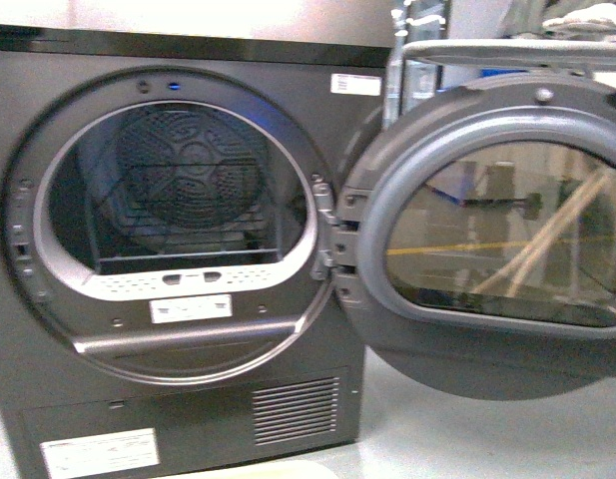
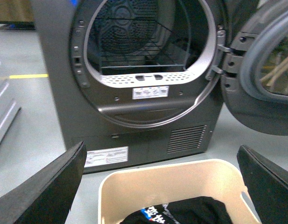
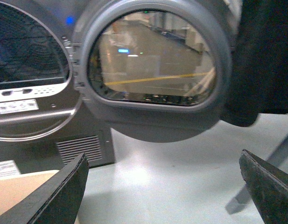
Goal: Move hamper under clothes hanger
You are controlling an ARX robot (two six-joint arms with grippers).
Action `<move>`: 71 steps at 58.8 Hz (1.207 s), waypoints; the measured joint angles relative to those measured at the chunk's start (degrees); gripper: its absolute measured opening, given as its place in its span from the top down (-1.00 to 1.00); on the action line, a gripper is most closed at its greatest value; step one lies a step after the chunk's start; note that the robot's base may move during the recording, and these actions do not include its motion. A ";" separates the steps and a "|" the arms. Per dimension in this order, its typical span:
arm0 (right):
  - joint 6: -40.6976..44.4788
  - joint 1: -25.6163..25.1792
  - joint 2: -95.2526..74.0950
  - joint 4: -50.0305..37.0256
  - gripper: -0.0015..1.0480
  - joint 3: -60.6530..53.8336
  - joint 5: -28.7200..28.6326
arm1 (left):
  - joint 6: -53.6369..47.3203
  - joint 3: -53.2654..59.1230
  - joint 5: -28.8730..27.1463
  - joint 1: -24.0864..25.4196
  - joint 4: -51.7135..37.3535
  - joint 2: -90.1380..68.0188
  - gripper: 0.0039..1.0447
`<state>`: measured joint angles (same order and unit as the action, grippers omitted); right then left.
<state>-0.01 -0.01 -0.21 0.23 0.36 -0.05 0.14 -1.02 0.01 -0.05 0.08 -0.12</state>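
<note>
The beige hamper (image 2: 134,186) stands on the floor in front of the dark grey dryer and holds a black garment (image 2: 190,212). My left gripper (image 2: 161,147) is open above the hamper's far rim, one finger on each side of it, holding nothing. A corner of the hamper shows in the right wrist view (image 3: 17,191) and its rim at the bottom of the front view (image 1: 278,469). My right gripper (image 3: 163,156) is open and empty over bare floor. The clothes hanger's bar (image 1: 507,48) runs above the dryer door, and an angled leg (image 3: 274,163) stands at the right.
The dryer (image 1: 178,249) is open with a wire rack in the drum. Its round door (image 1: 497,239) swings out to the right above the floor. A black garment (image 3: 265,60) hangs beside the door. A yellow line (image 2: 27,76) marks the floor left of the dryer.
</note>
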 joint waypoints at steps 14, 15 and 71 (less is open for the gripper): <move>0.02 0.11 0.00 0.00 -0.85 -0.02 -0.48 | 0.00 0.00 -0.44 0.07 0.00 0.09 -0.88; 0.02 0.11 0.00 0.00 -0.85 -0.02 -0.44 | 0.00 0.00 -0.39 0.07 0.00 0.09 -0.88; -11.37 -3.10 -52.13 -33.18 -0.85 10.43 -8.15 | 0.37 -17.42 -0.33 -2.45 -27.50 -65.53 -0.88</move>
<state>-11.38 -3.11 -52.34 -32.95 10.79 -8.21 0.51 -18.44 -0.32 -2.50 -27.42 -65.65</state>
